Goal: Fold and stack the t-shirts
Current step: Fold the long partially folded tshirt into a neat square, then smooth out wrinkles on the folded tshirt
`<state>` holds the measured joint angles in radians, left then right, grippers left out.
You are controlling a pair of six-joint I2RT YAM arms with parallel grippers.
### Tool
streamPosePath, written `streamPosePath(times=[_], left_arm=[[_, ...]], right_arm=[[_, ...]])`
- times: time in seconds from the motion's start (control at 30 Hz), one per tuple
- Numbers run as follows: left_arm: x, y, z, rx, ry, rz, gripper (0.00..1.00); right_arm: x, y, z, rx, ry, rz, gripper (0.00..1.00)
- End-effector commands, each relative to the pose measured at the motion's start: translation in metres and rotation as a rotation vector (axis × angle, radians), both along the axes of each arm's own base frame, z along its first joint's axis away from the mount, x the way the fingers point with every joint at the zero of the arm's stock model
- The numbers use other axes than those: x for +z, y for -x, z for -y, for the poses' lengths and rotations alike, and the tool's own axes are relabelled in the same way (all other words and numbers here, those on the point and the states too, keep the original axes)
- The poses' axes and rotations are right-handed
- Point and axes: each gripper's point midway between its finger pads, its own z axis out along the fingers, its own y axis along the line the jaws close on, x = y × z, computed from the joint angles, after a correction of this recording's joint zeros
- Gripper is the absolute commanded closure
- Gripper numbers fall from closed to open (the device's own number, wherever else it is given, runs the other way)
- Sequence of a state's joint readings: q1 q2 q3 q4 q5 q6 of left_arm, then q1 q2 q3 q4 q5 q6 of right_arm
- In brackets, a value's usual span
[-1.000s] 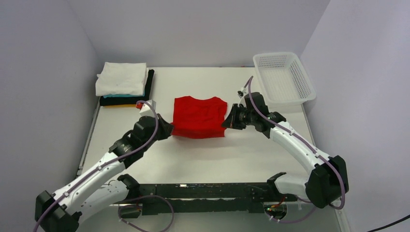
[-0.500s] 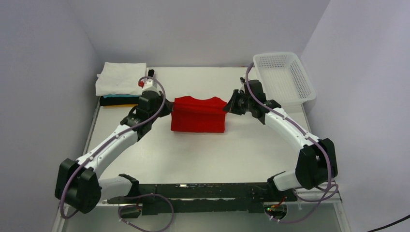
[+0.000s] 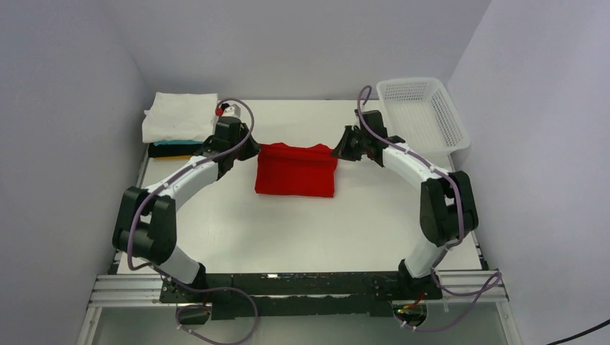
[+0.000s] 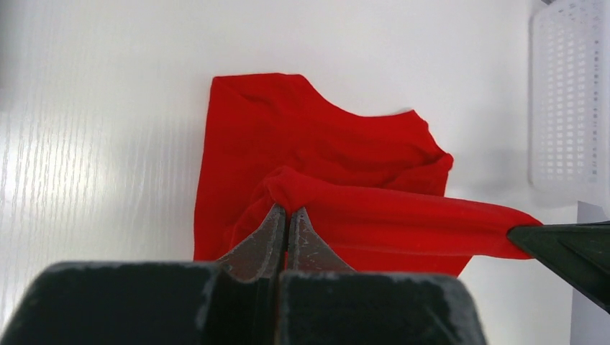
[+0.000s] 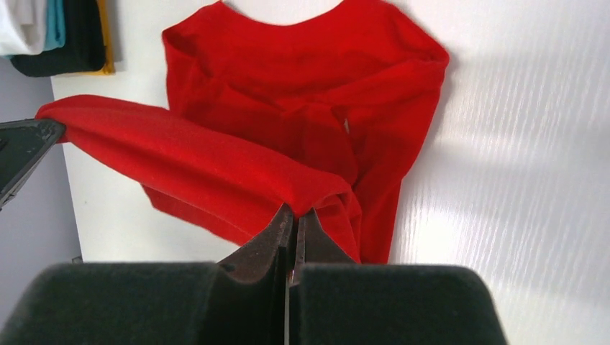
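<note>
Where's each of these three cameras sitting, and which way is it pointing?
Top: above and behind the bases, looking down at the table; both arms show, pinching the red shirt.
Left wrist: on the left arm, facing right and down over the shut left fingers toward the basket.
Right wrist: facing left over the shut right fingers toward the stack.
Shared: both wrist views show the shirt's raised fold.

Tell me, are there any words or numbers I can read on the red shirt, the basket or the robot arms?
None: no word, number or sign can be read in any view.
The red t-shirt is plain.
The white mesh basket, the stack of folded shirts and the table show no label.
The left gripper and right gripper, pinching the shirt, carry no readable marking.
</note>
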<state>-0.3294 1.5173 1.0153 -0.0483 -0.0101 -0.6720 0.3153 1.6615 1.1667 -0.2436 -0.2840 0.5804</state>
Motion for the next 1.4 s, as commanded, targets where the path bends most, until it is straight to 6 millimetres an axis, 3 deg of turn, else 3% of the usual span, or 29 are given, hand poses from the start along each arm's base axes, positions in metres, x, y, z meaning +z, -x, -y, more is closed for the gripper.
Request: streamPosePath(times=[0.0,0.1,0.13,0.2,0.27,0.3,0.37,0.4,0.43,0.6,0.7,0.77,0.87,1.07,1.23,1.37], left_arm=[[0.007,-0.034,-0.017,0.048,-0.004,0.028,1.00],[-0.012,-0.045,-0.015,0.019,0.013,-0.022,0.98],[-0.015,-0.048,-0.013,0.002,0.023,-0.032,0.93],[-0.018,-0.053,-0.009,-0.023,0.046,-0.036,0.67],[-0.016,-0.057,-0.007,-0.047,0.056,-0.026,0.16],[-0.011,-0.059,-0.006,-0.052,0.056,-0.015,0.03],[0.000,-0.061,-0.004,-0.075,0.053,0.007,0.01],[0.003,-0.060,-0.003,-0.086,0.050,0.008,0.01],[0.007,-0.058,-0.001,-0.104,0.056,0.015,0.01],[0.024,-0.043,0.022,-0.240,0.128,0.068,0.01],[0.022,-0.036,0.042,-0.342,0.175,0.064,0.00],[0.020,-0.032,0.057,-0.410,0.211,0.056,0.00],[0.006,-0.032,0.071,-0.446,0.228,0.020,0.01],[-0.043,-0.032,0.073,-0.434,0.225,-0.094,0.01],[-0.098,-0.018,0.052,-0.362,0.113,-0.256,0.01],[-0.115,-0.009,0.044,-0.350,0.078,-0.293,0.01]], right_arm=[[-0.011,-0.038,0.009,-0.011,-0.004,0.018,1.00],[-0.025,-0.050,0.007,-0.005,-0.024,-0.009,0.98],[-0.026,-0.056,0.007,-0.004,-0.032,-0.003,0.90],[-0.030,-0.067,0.007,0.000,-0.029,-0.002,0.79],[-0.031,-0.078,0.008,0.005,-0.001,-0.016,0.50],[-0.030,-0.082,0.009,0.010,0.016,-0.021,0.40],[-0.024,-0.088,0.007,0.018,0.019,-0.013,0.25],[-0.017,-0.088,0.006,0.018,0.008,0.003,0.07],[-0.012,-0.087,0.005,0.015,-0.001,0.014,0.01],[0.009,-0.057,-0.012,0.082,-0.094,0.074,0.00],[0.020,-0.034,-0.031,0.169,-0.230,0.101,0.00],[0.030,-0.031,-0.041,0.195,-0.314,0.126,0.00],[0.028,-0.039,-0.050,0.215,-0.362,0.148,0.00],[-0.028,-0.078,-0.049,0.128,-0.319,0.069,0.00],[-0.087,-0.084,-0.035,0.047,-0.244,-0.037,0.00],[-0.115,-0.083,-0.021,0.008,-0.152,-0.096,0.00]])
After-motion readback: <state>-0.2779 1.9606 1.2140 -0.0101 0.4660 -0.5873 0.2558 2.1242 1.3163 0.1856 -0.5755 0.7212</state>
